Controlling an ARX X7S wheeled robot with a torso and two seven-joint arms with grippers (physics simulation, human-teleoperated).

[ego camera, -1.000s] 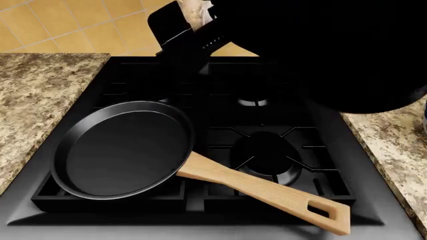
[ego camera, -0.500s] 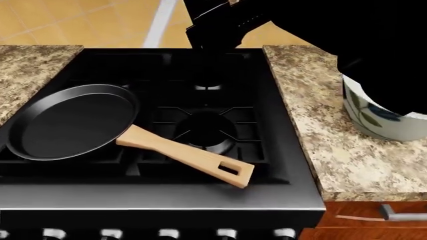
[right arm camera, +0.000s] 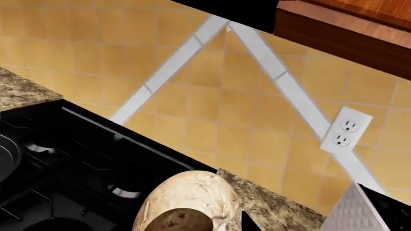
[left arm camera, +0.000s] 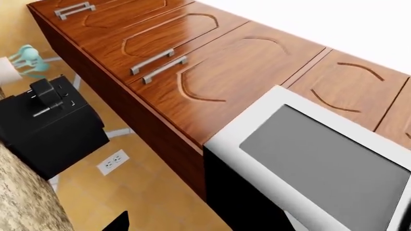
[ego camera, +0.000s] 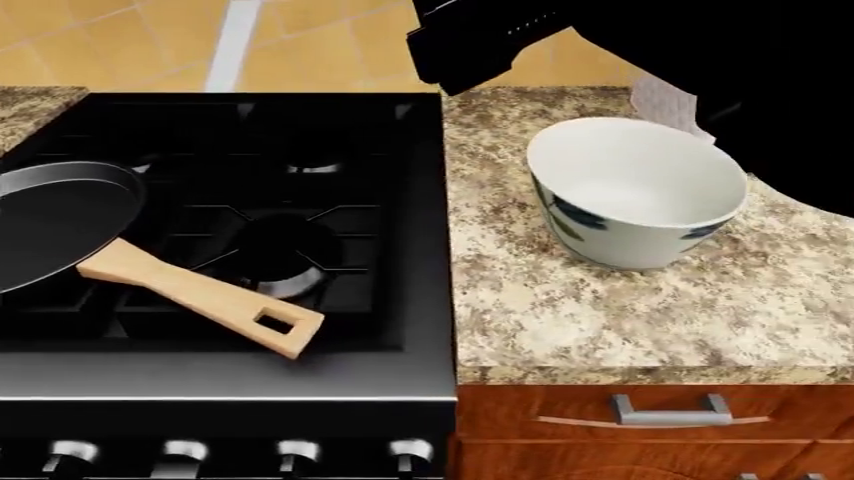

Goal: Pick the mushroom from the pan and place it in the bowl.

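One mushroom (right arm camera: pixel 189 202) beside ribbed fingers (right arm camera: pixel 356 211)

head looks down, wrists face walls

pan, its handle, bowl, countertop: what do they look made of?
Pan: dark metal by the look, matte black with a soft sheen on the rim.
Its handle: light wood, visible grain, unvarnished look.
Bowl: glazed ceramic, glossy white with blue leaf marks outside.
Countertop: speckled brown-beige stone, likely granite; could be laminate.
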